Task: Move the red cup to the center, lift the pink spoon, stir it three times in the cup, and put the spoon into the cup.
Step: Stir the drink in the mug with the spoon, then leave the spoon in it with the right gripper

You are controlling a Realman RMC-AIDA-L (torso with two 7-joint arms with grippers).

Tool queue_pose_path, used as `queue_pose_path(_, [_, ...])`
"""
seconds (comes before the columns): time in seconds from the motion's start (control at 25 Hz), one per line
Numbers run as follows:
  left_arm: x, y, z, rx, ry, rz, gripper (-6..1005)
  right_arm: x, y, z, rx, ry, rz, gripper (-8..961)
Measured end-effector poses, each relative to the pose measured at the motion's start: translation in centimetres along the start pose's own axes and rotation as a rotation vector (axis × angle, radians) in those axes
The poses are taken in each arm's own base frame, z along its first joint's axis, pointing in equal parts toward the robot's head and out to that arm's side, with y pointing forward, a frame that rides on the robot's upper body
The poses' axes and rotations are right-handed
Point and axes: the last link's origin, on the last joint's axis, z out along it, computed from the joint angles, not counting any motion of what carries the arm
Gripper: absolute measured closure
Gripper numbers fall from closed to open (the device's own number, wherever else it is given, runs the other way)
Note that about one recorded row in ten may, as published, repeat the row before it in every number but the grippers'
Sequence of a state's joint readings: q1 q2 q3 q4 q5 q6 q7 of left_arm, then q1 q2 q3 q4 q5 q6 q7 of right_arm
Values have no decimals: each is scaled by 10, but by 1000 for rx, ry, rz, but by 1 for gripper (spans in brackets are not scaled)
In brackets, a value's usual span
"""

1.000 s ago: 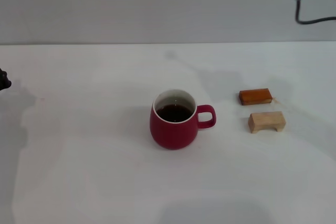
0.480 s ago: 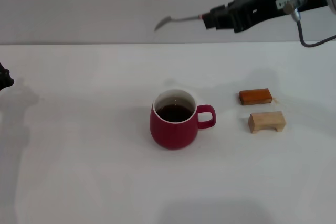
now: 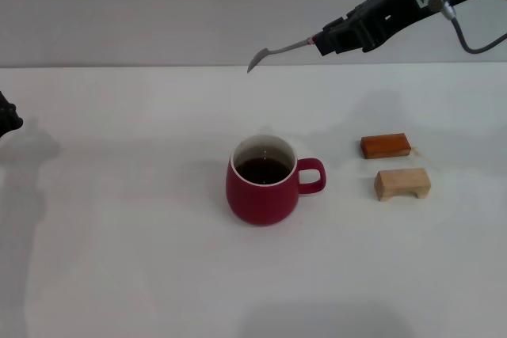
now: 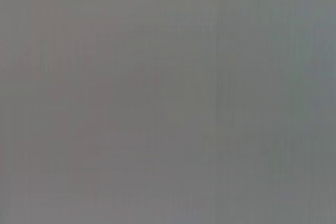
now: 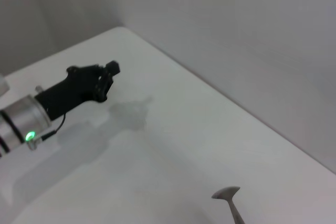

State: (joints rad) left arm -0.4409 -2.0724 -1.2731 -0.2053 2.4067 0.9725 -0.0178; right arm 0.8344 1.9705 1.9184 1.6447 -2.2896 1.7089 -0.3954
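Your right gripper (image 3: 326, 40) has moved a little to the right and down since half a second ago, and the pink spoon (image 3: 279, 51) went with it. You can see its fingers pinching the spoon's pink handle end, high in the upper right of the head view. Only the grey metal neck and bowl stick out, pointing left, with the bowl tipped down, up in the air above and behind the red cup (image 3: 263, 181). That cup sits near the middle of the white table (image 3: 119, 259). It is round and fat, dark red outside, white inside, with dark liquid in it and its loop handle pointing right. To its right lie an orange-brown block (image 3: 386, 146) and a pale wooden block (image 3: 402, 184), well apart from the cup. Your left gripper (image 3: 6, 119) waits at the far left edge; you cannot tell how its fingers are set. A small white label on the right arm is too tiny to read.
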Motion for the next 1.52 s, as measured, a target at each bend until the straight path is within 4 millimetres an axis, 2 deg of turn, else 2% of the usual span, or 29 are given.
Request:
queue_pose_path(0.2, [1,1,1,-4,5,-11,1001,-2,-2,2,-22,57,-69,805])
queue_pose_path(0.64, [4,0,4,13,15,-24,1001,0,-13,35,-93,224,-140,805])
queue_pose_path(1.52, [13,2,6,14,67,-34,1001,-12,-18,80,-129,416,-263,804])
